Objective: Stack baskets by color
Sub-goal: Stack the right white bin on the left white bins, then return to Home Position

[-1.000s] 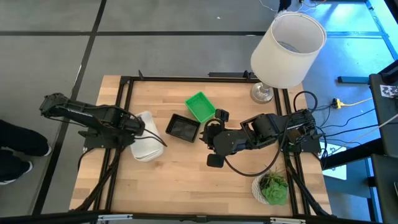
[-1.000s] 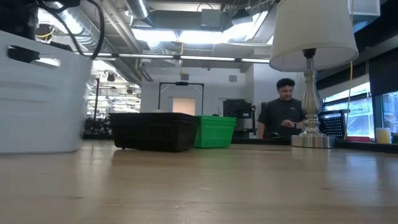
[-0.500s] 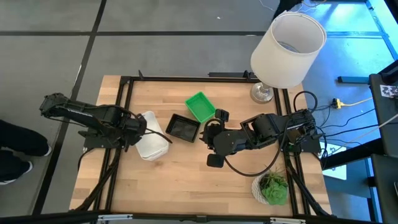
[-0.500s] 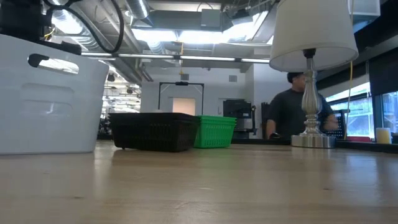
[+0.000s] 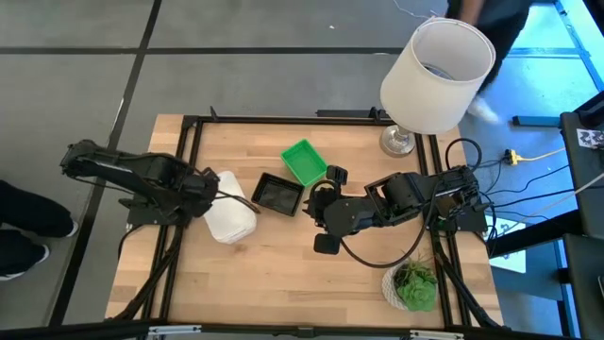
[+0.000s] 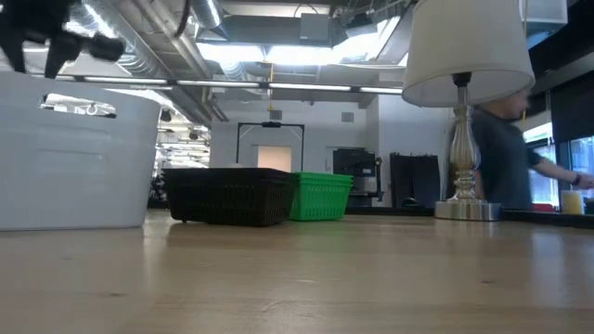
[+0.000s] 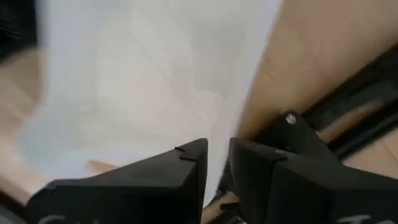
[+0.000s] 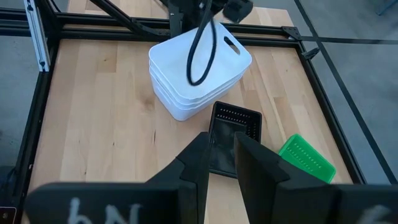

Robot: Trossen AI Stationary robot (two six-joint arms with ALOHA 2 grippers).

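A stack of white baskets (image 5: 231, 219) rests on its base on the table's left half; it also shows in the right wrist view (image 8: 199, 74). My left gripper (image 6: 56, 44) hangs just above the stack's left end, pointing down, open and clear of the rim (image 7: 214, 152). A black mesh basket (image 5: 278, 194) stands at mid-table, with a green basket (image 5: 304, 162) just behind it. My right gripper (image 8: 219, 149) hovers open, high over the table's right half, aimed at the black basket (image 8: 233, 134) with nothing between its fingers.
A big white lamp (image 5: 434, 76) stands at the far right corner, its metal base (image 6: 467, 209) on the table. A small green plant (image 5: 413, 286) sits at the near right. Black frame rails (image 5: 189, 132) border the tabletop. A person (image 6: 506, 158) moves behind the table.
My left gripper has let go of the white stack's left end and risen clear of it, rolling about its own axis. Before that the stack turned a little on the table and shifted slightly toward the right edge. The person behind the table has walked to the right.
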